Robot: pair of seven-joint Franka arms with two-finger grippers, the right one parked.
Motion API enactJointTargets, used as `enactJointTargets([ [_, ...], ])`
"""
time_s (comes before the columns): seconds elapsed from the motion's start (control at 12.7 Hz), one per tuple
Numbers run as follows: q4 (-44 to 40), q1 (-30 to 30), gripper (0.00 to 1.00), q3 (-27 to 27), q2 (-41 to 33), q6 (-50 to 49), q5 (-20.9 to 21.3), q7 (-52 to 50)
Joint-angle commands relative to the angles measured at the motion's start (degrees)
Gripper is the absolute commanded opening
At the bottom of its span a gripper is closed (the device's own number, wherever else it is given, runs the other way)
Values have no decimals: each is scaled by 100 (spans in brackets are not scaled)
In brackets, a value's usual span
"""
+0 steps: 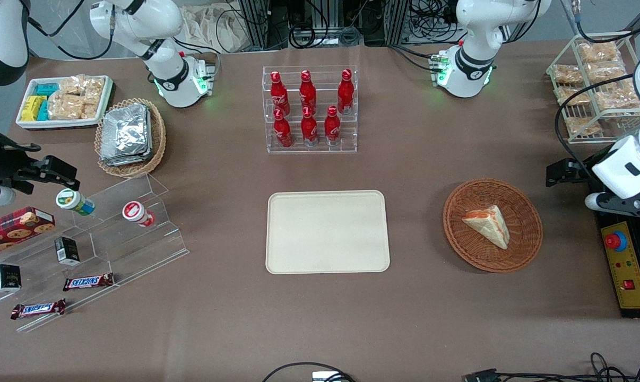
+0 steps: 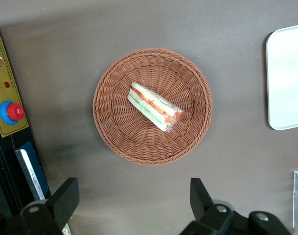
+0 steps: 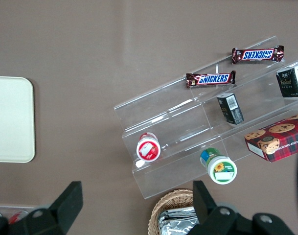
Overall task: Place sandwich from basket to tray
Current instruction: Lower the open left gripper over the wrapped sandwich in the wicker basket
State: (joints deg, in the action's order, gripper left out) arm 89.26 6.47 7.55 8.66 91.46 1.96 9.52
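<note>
We see the whole table only in the front view: the tray (image 1: 328, 232) sits low in the centre of the frame, bare, and the basket (image 1: 493, 225) lies beside it toward the working arm's end of the table, at centre right of the frame. The sandwich (image 1: 488, 225) lies in the basket, one flat pale face up. The rack of red bottles (image 1: 310, 109) stands in the upper middle of that frame, farther from the camera than the tray. A wire rack of bagged snacks (image 1: 596, 87) fills the upper right corner, and a yellow control box (image 1: 628, 270) lies at the right edge.

The left wrist view gives us what the front view does not: the sandwich's (image 2: 154, 106) layered edge, with green and orange-red filling between the bread, as it rests across the middle of the basket (image 2: 152, 105). A rounded corner of the tray (image 2: 286, 78) and the control box (image 2: 9, 103) also show there.

In that view the gripper (image 2: 134, 198) hangs over the bare tablecloth just beside the basket's rim. Its two black fingers (image 2: 65, 196) stand spread wide, farther apart than the sandwich is long. They hold nothing and touch nothing.
</note>
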Motion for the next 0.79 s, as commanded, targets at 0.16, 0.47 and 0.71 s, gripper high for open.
enactJointTargets([
  [0.16,-233,-6,100,27,127,-164,-46,-99],
  [0.47,483,-234,100,53,102,429,173,-1940],
  [0.71,2047,-59,100,10,-531,1932,-167,-3355],
])
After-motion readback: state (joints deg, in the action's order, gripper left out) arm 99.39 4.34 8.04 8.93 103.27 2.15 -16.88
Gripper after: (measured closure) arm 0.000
